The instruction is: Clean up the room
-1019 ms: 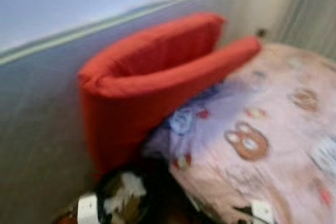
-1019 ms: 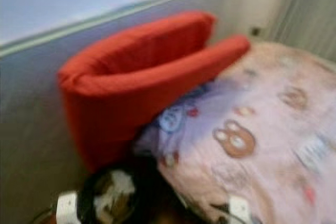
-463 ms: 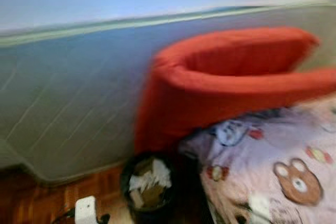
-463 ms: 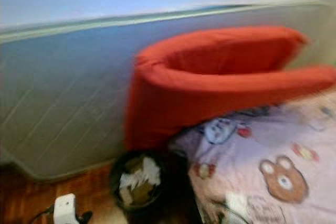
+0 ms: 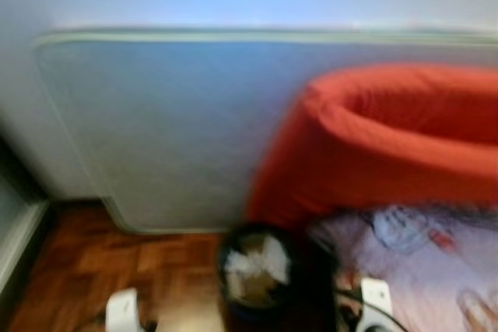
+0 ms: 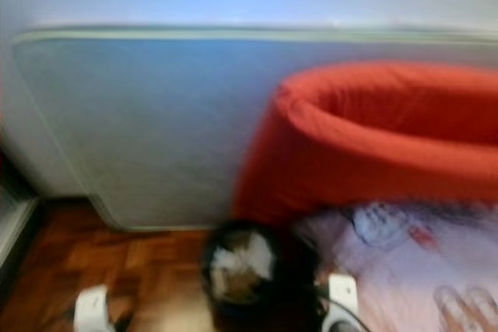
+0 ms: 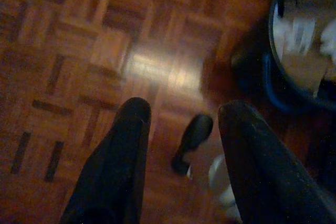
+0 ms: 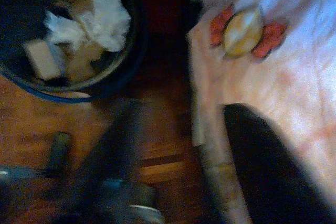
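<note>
Waste bin (image 5: 255,274), a dark round plastic one filled with white crumpled paper and brown scraps, is the thing this cleaning turns on. It stands on the brown parquet floor (image 5: 117,250), at the foot of the red folded cushion (image 5: 381,141) and just beside the edge of the pink bed cover with cartoon prints (image 8: 273,61).

Seen from the bin, both hands are low in front of it, one on each side. The right hand (image 8: 178,150) hangs nearer, between the bin and the bed cover, with its two black fingers spread and nothing between them. The left hand (image 7: 184,124) is over the floor further from the bin, fingers also spread and empty. Behind the bin, a grey-blue mattress (image 5: 171,122) leans upright on the wall.

I judge the right arm better placed for the bin.
</note>
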### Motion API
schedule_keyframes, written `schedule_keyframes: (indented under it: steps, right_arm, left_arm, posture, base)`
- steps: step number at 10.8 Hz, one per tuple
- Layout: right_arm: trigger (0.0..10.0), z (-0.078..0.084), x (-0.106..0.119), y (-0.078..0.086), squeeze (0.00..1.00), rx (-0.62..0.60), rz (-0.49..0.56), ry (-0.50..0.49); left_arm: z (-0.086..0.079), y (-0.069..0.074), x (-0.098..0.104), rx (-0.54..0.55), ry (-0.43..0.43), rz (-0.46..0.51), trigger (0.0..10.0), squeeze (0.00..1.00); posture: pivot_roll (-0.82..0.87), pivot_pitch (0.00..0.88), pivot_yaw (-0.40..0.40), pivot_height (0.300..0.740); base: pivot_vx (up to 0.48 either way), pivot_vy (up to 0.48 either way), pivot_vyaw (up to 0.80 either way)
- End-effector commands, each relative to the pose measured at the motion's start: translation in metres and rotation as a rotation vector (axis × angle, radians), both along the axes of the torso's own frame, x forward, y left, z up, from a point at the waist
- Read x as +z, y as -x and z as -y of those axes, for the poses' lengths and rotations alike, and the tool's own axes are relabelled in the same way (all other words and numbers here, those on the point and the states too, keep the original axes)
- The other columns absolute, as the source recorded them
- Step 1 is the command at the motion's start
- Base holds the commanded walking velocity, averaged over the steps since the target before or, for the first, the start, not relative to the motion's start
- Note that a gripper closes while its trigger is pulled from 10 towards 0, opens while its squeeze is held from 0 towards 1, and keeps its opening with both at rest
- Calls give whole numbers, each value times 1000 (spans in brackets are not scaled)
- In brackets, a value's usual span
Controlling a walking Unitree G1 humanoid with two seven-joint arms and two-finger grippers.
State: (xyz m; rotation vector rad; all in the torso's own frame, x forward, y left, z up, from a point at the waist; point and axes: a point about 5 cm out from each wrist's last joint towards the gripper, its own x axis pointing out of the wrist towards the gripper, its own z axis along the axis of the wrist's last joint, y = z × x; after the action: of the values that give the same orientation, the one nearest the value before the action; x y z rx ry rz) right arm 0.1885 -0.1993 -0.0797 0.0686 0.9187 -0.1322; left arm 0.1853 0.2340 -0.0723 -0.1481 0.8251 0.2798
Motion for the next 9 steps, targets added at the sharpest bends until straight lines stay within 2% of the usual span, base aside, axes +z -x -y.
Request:
schedule_keyframes:
  steps: [1,3,6,9]
  right_arm:
    - [10000,7,-4,10,0,-17,-34,12]
    - [10000,7,-4,11,0,-19,-36,12]
    - [10000,6,-5,13,0,-32,-43,-9]
    - [10000,4,-5,11,0,-22,-41,-7]
  left_arm:
    - [5,8,-6,-3,12,-34,10000,0]
    - [6,9,-6,-4,11,-34,10000,0]
    - [5,11,-7,-17,8,-45,10000,0]
    - [3,12,-7,-22,2,-49,10000,0]
  posture:
    - [202,0,-72,740]
    - [202,0,-71,740]
    - [206,0,-69,740]
    - [210,0,-64,740]
  base:
    - [0,0,800]
    - [0,0,731]
    - [0,0,0]
    - [0,380,0]
